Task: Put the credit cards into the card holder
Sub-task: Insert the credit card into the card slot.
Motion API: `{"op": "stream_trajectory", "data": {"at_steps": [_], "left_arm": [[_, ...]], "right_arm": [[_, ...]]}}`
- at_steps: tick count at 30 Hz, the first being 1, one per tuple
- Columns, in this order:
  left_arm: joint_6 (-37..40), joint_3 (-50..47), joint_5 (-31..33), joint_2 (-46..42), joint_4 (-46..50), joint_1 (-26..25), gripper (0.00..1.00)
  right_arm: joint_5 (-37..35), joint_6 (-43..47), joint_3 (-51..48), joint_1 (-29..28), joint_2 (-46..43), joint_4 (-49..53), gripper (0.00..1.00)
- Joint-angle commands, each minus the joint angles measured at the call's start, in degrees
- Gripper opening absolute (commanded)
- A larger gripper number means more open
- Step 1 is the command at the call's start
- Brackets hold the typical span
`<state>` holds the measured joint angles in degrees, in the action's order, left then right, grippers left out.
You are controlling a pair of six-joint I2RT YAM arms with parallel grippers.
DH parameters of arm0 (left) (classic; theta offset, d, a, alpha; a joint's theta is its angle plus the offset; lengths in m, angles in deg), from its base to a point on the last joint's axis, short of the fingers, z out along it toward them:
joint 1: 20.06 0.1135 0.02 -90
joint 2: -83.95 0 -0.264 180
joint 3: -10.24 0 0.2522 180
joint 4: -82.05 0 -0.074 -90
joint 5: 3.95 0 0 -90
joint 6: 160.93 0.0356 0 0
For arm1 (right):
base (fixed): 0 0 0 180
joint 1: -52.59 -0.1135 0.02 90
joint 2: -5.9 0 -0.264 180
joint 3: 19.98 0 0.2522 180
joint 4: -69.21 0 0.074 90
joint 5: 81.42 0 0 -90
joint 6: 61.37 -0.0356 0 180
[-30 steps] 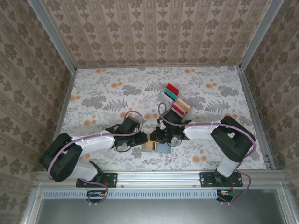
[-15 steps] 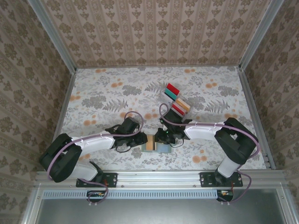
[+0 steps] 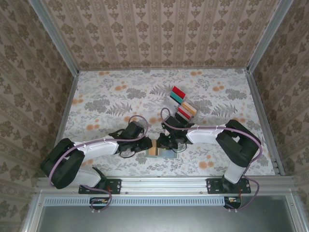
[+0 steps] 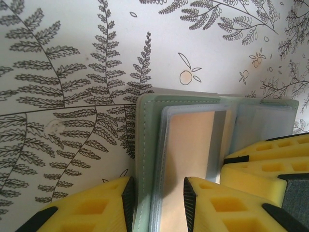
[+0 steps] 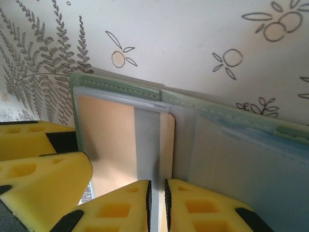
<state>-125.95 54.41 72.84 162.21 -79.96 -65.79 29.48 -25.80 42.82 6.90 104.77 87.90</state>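
Your holder (image 3: 166,154) lies open on the table (image 3: 106,96) near the front edge, directly between your two claws. Your left claw (image 4: 158,187) straddles the holder's left flap, one pad against the grey-green cover and the other on the clear pocket, but it is not pinching that flap. Your right claw (image 5: 157,187) comes in from the other side with its jaws pressed almost together on the near edge of the card (image 5: 104,140). That card is beige and sits partly inside the left flap's clear pocket, with a strip of it outside the pocket's edge. The holder is grey-green with a stitched border and cloudy plastic pockets on both halves, and its right half lies flat. Further back, well apart, the rack (image 3: 170,100) holds more cards (image 3: 179,92), among them red, teal and orange ones.
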Motion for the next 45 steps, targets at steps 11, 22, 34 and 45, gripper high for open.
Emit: {"op": "stream_trajectory", "data": {"at_steps": [11,22,34,45], "left_arm": [[-0.9,-0.4,0.4,-0.1,-0.1,-0.6,0.35],[-0.6,-0.1,0.5,0.0,0.3,-0.6,0.36],[-0.4,0.5,0.1,0.5,0.5,-0.6,0.35],[0.1,1.2,1.4,0.2,2.1,-0.6,0.36]], "right_arm": [[-2.2,0.2,1.7,-0.8,-2.4,1.7,0.19],[-5.5,3.0,2.4,-0.8,-2.9,7.5,0.20],[0.0,2.5,3.7,-1.3,1.4,2.9,0.20],[-12.3,8.4,5.5,-1.0,-5.1,18.6,0.22]]}}
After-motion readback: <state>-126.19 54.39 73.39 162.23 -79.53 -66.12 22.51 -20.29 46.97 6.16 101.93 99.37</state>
